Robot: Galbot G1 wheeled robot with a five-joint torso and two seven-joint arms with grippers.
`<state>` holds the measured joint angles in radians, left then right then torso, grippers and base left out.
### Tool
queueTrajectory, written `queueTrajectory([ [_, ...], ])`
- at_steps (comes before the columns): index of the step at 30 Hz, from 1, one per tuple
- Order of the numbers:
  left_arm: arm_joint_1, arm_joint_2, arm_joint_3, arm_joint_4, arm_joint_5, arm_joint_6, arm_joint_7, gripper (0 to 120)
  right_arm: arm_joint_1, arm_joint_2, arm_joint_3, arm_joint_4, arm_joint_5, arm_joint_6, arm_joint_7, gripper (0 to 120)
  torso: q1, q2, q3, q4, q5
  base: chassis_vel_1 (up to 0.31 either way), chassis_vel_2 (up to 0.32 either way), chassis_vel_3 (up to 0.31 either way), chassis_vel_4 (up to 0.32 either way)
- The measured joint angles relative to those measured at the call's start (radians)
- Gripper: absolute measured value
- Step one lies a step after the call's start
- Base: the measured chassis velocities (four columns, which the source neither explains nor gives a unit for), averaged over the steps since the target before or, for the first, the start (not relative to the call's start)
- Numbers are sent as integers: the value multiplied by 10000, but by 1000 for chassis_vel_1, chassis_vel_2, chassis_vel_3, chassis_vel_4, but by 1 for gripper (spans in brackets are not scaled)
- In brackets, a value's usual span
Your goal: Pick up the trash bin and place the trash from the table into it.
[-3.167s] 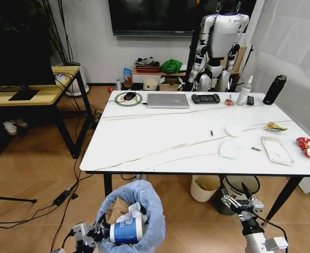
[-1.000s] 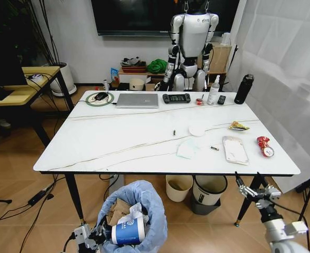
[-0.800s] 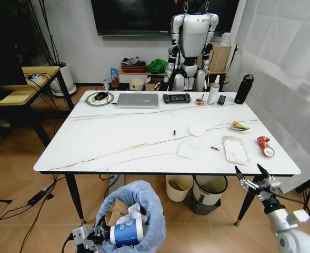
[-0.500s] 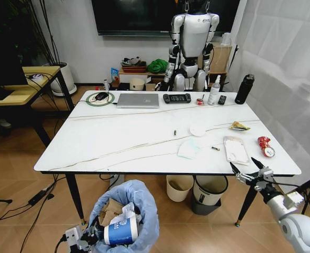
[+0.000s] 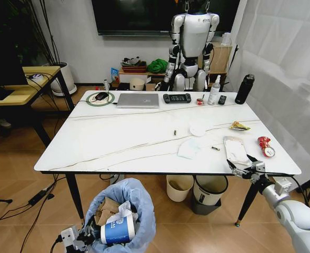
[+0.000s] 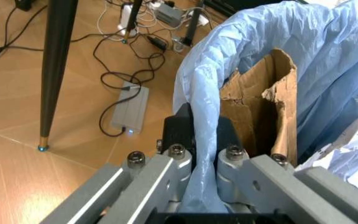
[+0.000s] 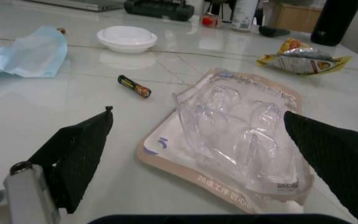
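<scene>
You are looking across the table (image 5: 123, 142), its marbled white top carrying what is left of the trash. Your right claw (image 5: 244, 166) is hovering at the near right edge of that top with its fingers (image 7: 79, 149) spread wide and gripping nothing. Just ahead of it, framed between the two fingers in the right wrist view, the clear plastic blister pack (image 7: 238, 135) is lying flat on its card backing. To one side of the pack, a small battery (image 7: 134, 86) is resting on the bare top, and farther out from the claw a light-blue tissue (image 7: 26, 56) and a round white lid (image 7: 127, 38) are sitting apart from each other. A yellow snack wrapper (image 7: 303, 58) is lying beyond the pack, and a crushed red can (image 5: 265, 147) is sitting off to the claw's right.

Down low on your left, the trash bin (image 5: 120, 213) is hanging below table height, with your left claw (image 6: 197, 158) clamping its rim, the blue bag (image 6: 241, 60) pinched between the fingers. Right past that grip, torn brown cardboard (image 6: 260, 112) is standing inside the bin, and a blue-and-white paper cup (image 5: 117, 230) is lying beside it.
</scene>
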<state>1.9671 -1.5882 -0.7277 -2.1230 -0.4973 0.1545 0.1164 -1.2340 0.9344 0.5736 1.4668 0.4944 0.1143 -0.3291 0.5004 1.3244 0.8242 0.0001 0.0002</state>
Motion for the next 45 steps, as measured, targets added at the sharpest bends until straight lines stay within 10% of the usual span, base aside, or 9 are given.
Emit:
queueTrajectory([
  [25, 55, -94, 184, -56, 124, -55, -9, 0, -100, -312, 141, -278, -248, -59, 3, 3, 0, 0, -2, -1, -2, 0, 0, 0, 0],
  [45, 278, 461, 395, -364, -85, 125, -63, 0, -1399, -340, 688, 2754, 3037, 489, -1553, 0, 0, 0, -1, -2, -7, 0, 0, 0, 0],
])
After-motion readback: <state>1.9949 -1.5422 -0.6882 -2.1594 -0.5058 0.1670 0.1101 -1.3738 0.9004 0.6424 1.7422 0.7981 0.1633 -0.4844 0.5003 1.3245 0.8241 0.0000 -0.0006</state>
